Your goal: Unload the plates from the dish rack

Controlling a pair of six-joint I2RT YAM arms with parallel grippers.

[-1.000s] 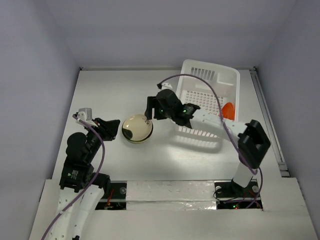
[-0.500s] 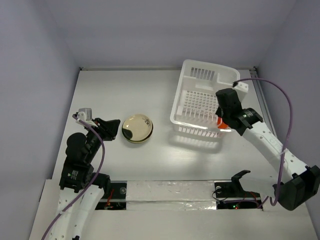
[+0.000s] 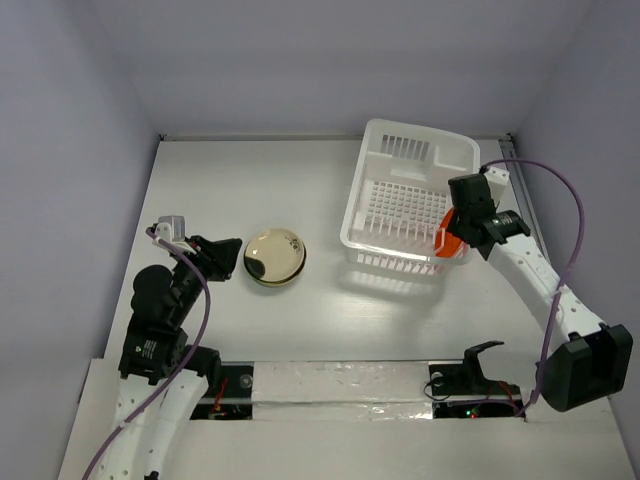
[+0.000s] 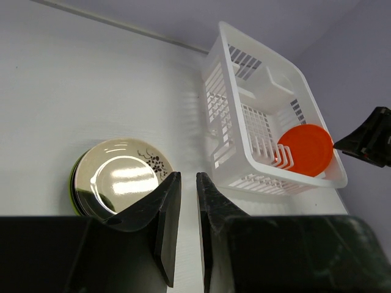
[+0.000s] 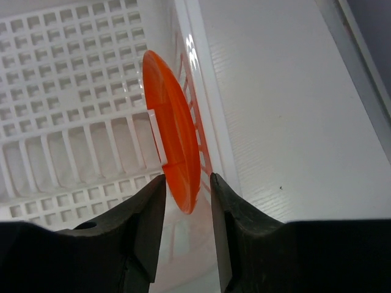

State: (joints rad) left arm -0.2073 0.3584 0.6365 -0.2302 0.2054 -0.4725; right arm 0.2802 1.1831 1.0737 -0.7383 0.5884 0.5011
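While the right claw (image 5: 187, 182) straddles the only plate seen in the rack, the step in hand is judged to be the grasp before lifting out. Table (image 3: 400, 320): white, carrying all items. Dish rack (image 3: 400, 205): far right of the table, grid floor bare except along its right wall. Stack of plates (image 3: 274, 256): left of the rack and well apart from it, a cream patterned plate on top. Orange-red plate (image 5: 174, 146): upright on edge, just beside the right wall inside the rack. Right claw: fingers apart, one on each face of the plate's rim, not yet pressing. Left claw (image 4: 182, 183): fingers almost together, holding nothing, just left of the stack. For a sound grasp, seat the fingers deeper over the rim, close squarely on both faces, then lift straight up so the plate clears the slotted wall
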